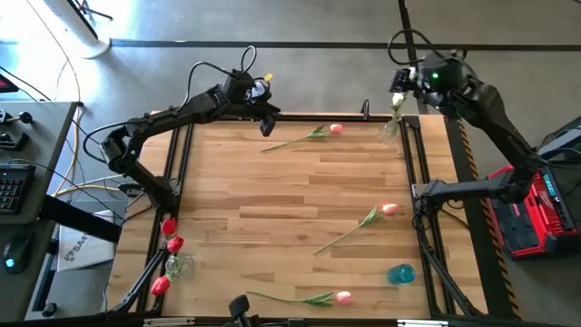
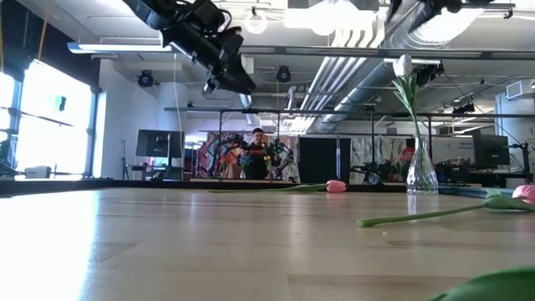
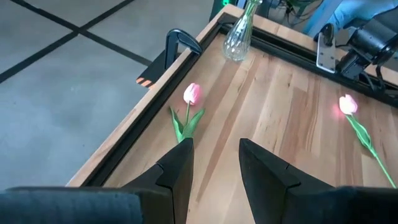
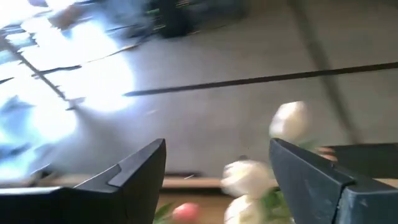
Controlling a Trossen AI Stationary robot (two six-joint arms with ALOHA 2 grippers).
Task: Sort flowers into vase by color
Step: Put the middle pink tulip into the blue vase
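While the wooden table with a black frame [image 1: 300, 209] carries most of the things, two dark arms reach over its far edge. I count three glass vases: one at the far right corner [image 1: 389, 130] with cream-white tulips [image 4: 289, 119], one at the near left corner [image 1: 175, 265] with three red tulips [image 1: 170, 227], and one small blue vase [image 1: 400, 272] near the right edge, with no flowers. Three pink tulips with long green stems lie loose on the table: one near the far edge [image 1: 335, 129], one toward the right [image 1: 388, 209], one at the near edge [image 1: 341, 296]. The right gripper [image 1: 404, 84] hangs above the far right vase with its jaws spread wide, and the white heads show just beyond them, not pinched. The left gripper [image 3: 214, 168] hovers over the far edge, jaws partly apart and holding nothing; the far pink tulip lies just ahead of them. A black clamp [image 3: 180, 42] sits on the table edge near this flower.
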